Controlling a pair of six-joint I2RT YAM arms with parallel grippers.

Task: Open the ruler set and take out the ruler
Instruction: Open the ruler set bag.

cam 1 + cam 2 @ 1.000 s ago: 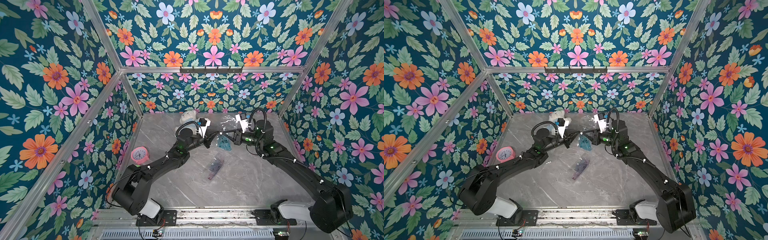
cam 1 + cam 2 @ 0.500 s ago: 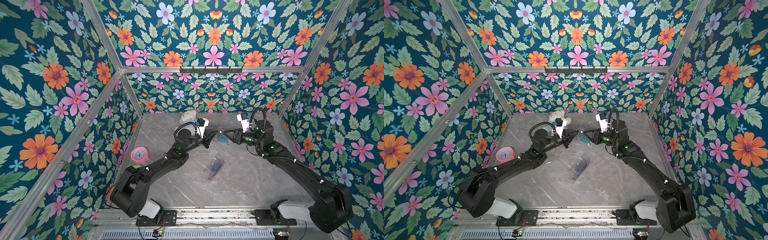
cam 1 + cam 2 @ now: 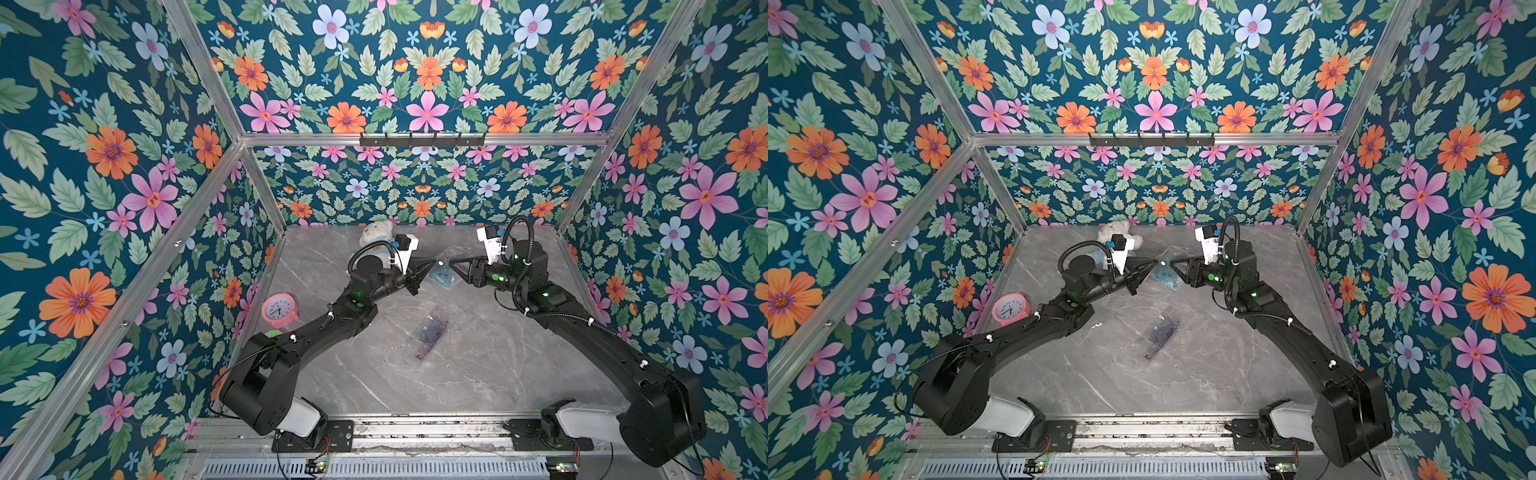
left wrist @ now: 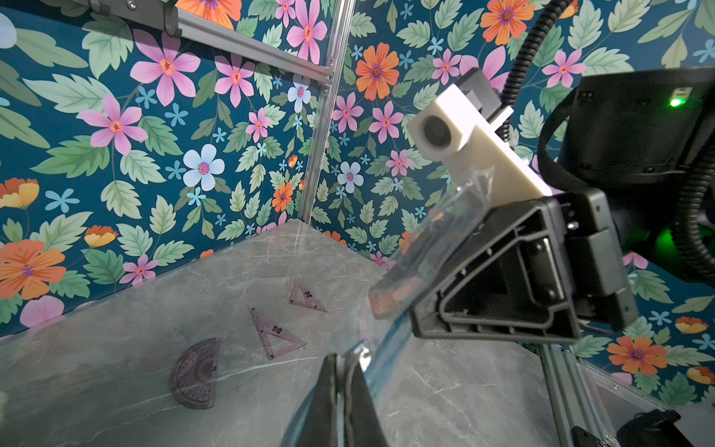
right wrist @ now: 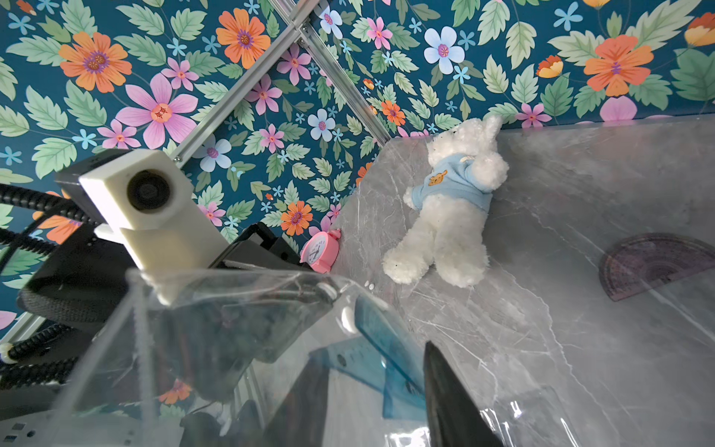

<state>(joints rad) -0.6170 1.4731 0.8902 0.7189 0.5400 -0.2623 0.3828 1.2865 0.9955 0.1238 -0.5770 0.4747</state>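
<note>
The ruler set (image 3: 443, 275) is a clear pouch with blue rulers inside, hanging above the back of the table between both grippers in both top views (image 3: 1163, 275). My left gripper (image 4: 345, 358) is shut on the pouch's edge by its white snap. The two grippers meet almost tip to tip, left gripper (image 3: 435, 263) and right gripper (image 3: 452, 262). In the right wrist view my right gripper (image 5: 375, 360) has its jaws apart. A blue ruler (image 5: 387, 348) lies between them, and one finger shows through the clear plastic (image 5: 232, 309).
A white teddy bear (image 3: 376, 232) in a blue shirt lies at the back. A pink clock (image 3: 278, 309) stands by the left wall. Purple ruler pieces (image 3: 432, 332) lie mid-table. A purple protractor (image 4: 195, 373) and two purple triangles (image 4: 272, 333) lie beneath the grippers.
My right gripper's jaws have parted from shut. The two grippers have drawn slightly apart, and the pouch now hangs bunched between their tips.
</note>
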